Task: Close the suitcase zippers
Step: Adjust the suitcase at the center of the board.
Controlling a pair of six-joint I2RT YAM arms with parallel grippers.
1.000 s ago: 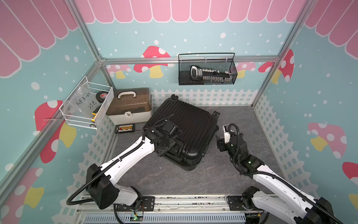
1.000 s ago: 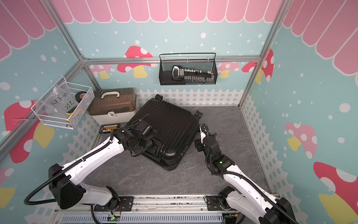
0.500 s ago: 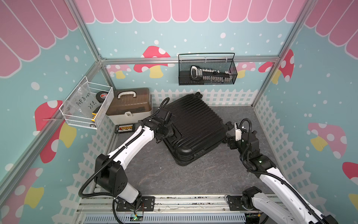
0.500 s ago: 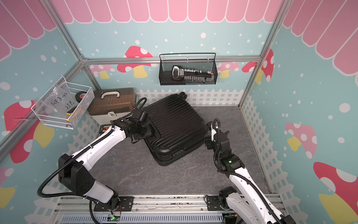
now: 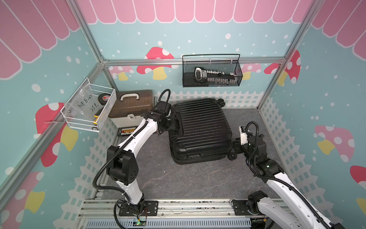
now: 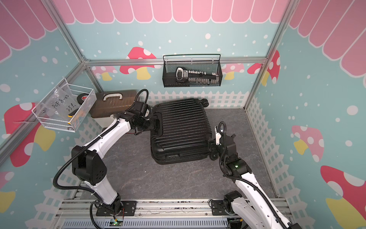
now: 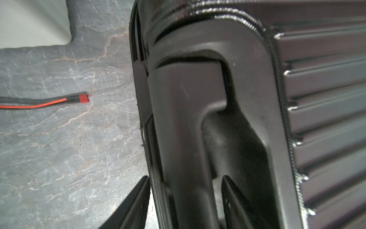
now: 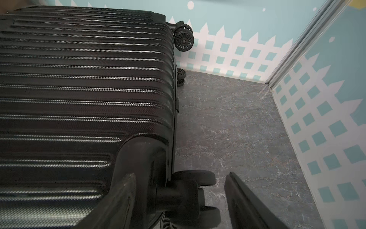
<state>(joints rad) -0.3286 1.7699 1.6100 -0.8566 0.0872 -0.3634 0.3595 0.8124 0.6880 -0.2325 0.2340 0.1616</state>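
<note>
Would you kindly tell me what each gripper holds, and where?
Neither visibly grips: the left gripper straddles the handle of the suitcase, the right gripper a corner caster wheel, jaws open.

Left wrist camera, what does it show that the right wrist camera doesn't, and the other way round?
Only the left wrist view shows a carry handle between the left gripper's open fingers, the zipper track along the seam, and a red-and-black wire on the floor. Only the right wrist view shows caster wheels, one between the right gripper's fingers, and the fence-patterned wall. Both show the suitcase with its ribbed shell and the grey floor.
</note>
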